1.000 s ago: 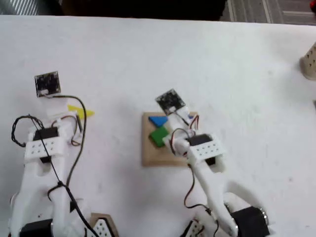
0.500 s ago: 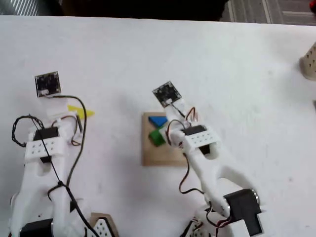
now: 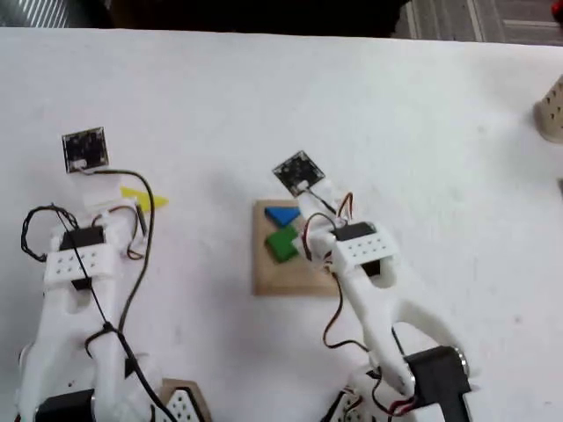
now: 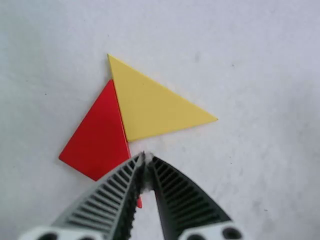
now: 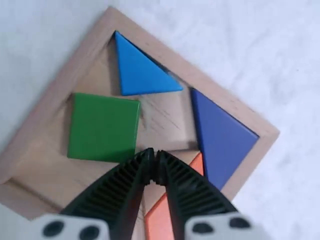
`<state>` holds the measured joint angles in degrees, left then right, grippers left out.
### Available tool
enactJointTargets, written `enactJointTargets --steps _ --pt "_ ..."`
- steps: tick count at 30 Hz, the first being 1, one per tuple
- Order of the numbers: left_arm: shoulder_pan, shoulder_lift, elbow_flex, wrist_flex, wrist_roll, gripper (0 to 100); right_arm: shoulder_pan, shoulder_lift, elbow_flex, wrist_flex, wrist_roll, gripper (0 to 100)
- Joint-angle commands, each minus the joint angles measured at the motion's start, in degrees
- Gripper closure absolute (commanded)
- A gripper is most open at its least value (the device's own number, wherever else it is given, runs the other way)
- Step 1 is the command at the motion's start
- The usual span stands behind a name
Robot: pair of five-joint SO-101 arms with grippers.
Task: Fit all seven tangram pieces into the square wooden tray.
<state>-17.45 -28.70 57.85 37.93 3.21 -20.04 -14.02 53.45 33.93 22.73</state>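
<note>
The square wooden tray (image 3: 268,280) lies mid-table; in the right wrist view the tray (image 5: 60,82) holds a light blue triangle (image 5: 139,70), a green square (image 5: 103,128), a dark blue triangle (image 5: 220,136) and an orange piece (image 5: 162,217). My right gripper (image 5: 153,156) is shut with nothing in it, its tips over the tray floor beside the green square. A yellow triangle (image 4: 150,104) and a red triangle (image 4: 97,137) lie edge to edge on the table. My left gripper (image 4: 146,160) is shut and holds nothing, its tips just short of where the two pieces meet.
The white table surface is open around the tray and toward the far side. A tan pegged object (image 3: 552,110) stands at the right edge. A wooden piece (image 3: 185,400) lies near the arm bases at the front. Loose cables hang from both arms.
The right arm lifted and swung slightly over the tray, then settled back; its wrist camera shifted a little. The left arm has kept still.
</note>
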Motion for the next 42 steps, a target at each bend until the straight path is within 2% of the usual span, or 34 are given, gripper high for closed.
enactJointTargets --steps 1,9,13,20,35,39,42 --pt "-0.5 -2.2 -0.4 -1.0 0.4 98 0.7 -5.1 1.0 0.0 0.4 97.9" --pt "-0.4 -2.2 -0.5 -1.0 0.4 98 0.1 -5.9 1.2 -7.3 -3.4 97.9" --pt "-0.4 -2.2 -0.4 -1.0 0.4 98 -2.0 0.7 0.1 -9.6 -2.8 97.9" --pt "-0.5 -2.2 -0.4 -1.0 0.4 98 -0.3 7.2 -7.6 -1.3 -0.4 97.9" --pt "-0.4 -2.2 -0.4 -1.0 0.4 98 -0.1 -6.6 1.7 -1.4 -0.9 97.9" --pt "-0.4 -2.2 -0.5 -1.0 0.4 98 -0.8 -10.7 4.8 -1.4 -0.9 97.9" --pt "-0.4 -2.2 -0.5 -1.0 0.4 98 -4.0 -13.2 7.0 -0.9 -1.0 97.9"
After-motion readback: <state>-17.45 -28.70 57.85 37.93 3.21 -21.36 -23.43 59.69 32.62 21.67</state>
